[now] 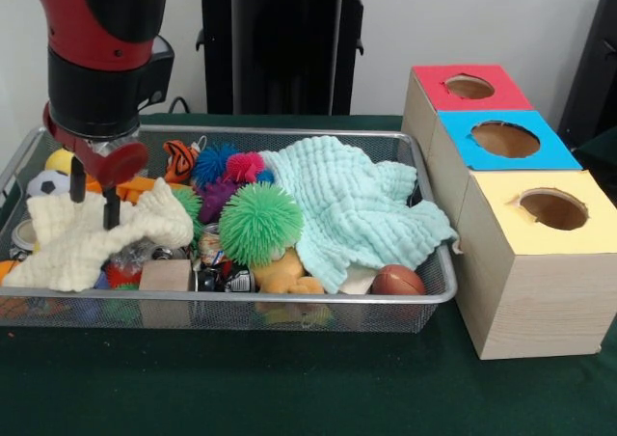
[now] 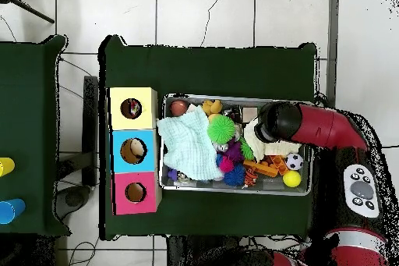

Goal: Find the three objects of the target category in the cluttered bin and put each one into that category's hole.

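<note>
Claw: the claw (image 1: 94, 200) hangs over the end of the wire bin (image 1: 439, 291) farthest from the boxes; its 2 black fingers (image 1: 77, 183) are spread apart, tips touching the cream cloth (image 1: 92, 238), pinching nothing.
Under the claw: the cream cloth lies crumpled on small toys.
Beside the claw, toward the boxes: green spiky ball (image 1: 260, 224), then a mint cloth (image 1: 357, 204) and a brown football (image 1: 397, 280).
Behind the claw: yellow ball (image 1: 60, 159) and soccer ball (image 1: 43, 182).
Far from the claw: 3 boxes with holes, red (image 1: 469, 87), blue (image 1: 505, 139), yellow (image 1: 552, 208).
</note>
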Controlling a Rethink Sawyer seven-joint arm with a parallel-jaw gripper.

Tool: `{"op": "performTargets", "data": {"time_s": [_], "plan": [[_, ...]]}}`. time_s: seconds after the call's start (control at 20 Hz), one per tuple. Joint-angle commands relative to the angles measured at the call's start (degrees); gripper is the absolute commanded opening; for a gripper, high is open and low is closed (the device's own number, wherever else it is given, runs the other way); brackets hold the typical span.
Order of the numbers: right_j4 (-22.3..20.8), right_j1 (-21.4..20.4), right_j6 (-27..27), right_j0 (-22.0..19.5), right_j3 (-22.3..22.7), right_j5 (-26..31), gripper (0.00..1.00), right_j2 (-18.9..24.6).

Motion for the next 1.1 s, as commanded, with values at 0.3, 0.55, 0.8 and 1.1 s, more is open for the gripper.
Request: {"op": "performTargets", "data": {"time_s": [0.3,0.55,0.8,1.1], "plan": [[-0.95,0.87,-0.82,-1.56,0.33,-6.79,1.0,3.11],[-0.38,4.2,-1.64,-3.03,-0.65,-9.04,1.0,5.04],[0.33,10.76,-2.81,-5.39,-2.81,-11.3,1.0,8.16],[-0.24,14.92,-6.65,-9.05,-3.76,-14.79,1.0,13.48]]}}
